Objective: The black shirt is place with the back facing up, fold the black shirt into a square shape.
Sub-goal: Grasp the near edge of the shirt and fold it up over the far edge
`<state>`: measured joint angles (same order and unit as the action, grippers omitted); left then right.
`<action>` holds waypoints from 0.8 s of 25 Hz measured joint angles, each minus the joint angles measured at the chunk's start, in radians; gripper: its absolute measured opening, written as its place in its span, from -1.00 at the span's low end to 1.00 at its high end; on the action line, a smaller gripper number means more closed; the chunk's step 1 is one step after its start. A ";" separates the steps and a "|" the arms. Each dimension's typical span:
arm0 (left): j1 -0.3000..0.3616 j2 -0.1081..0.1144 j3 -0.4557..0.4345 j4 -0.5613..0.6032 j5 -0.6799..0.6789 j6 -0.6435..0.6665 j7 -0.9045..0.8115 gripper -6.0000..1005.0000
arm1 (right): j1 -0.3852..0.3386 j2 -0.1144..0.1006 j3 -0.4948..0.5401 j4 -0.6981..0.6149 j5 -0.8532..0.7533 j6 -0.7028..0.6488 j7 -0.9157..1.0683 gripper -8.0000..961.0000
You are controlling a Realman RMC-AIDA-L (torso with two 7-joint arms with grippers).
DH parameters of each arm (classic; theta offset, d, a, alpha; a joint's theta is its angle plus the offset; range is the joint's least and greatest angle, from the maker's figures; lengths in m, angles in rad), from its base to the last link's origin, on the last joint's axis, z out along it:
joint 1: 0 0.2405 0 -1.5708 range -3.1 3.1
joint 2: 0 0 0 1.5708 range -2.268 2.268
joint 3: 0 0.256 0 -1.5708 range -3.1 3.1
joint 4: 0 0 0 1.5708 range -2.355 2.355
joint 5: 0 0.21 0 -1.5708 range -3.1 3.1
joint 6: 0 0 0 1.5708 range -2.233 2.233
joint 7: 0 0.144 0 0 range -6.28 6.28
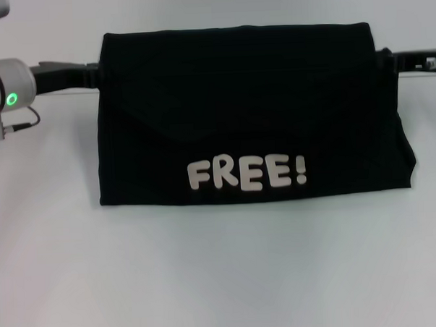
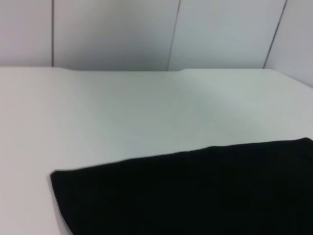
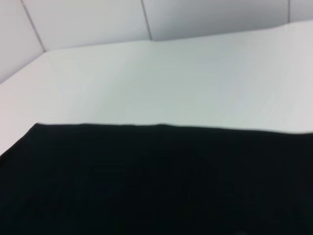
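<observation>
The black shirt (image 1: 248,111) is being folded on the white worktop (image 1: 223,272), between the two arms, with white lettering "FREE!" (image 1: 246,174) showing near its front edge and its far edge running between the two grippers. The left end effector (image 1: 91,73) sits at the shirt's far left corner, meeting the cloth; whether it is open or closed on the fabric cannot be told. The right end effector (image 1: 387,60) sits likewise at the far right corner, its state also impossible to tell. Both wrist views show only black cloth (image 2: 195,191) (image 3: 156,181) close below, with bare worktop beyond.
</observation>
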<state>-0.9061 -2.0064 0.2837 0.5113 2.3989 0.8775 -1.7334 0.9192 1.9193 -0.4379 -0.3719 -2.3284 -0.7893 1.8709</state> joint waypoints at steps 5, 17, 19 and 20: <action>-0.032 0.001 0.021 -0.021 0.000 -0.071 0.001 -0.94 | 0.018 0.000 -0.008 -0.007 0.001 0.035 0.011 -0.84; -0.020 -0.028 0.053 -0.108 0.000 -0.252 0.009 -0.94 | 0.003 0.038 -0.032 0.051 0.002 0.147 0.014 -0.83; -0.020 -0.033 0.057 -0.107 0.000 -0.259 0.009 -0.94 | -0.001 0.044 -0.032 0.046 0.000 0.148 0.011 -0.83; -0.020 -0.033 0.057 -0.107 0.000 -0.265 0.009 -0.90 | -0.003 0.047 -0.032 0.039 -0.002 0.148 0.009 -0.83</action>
<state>-0.9259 -2.0397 0.3406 0.4041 2.3990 0.6121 -1.7247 0.9166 1.9660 -0.4695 -0.3325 -2.3303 -0.6412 1.8800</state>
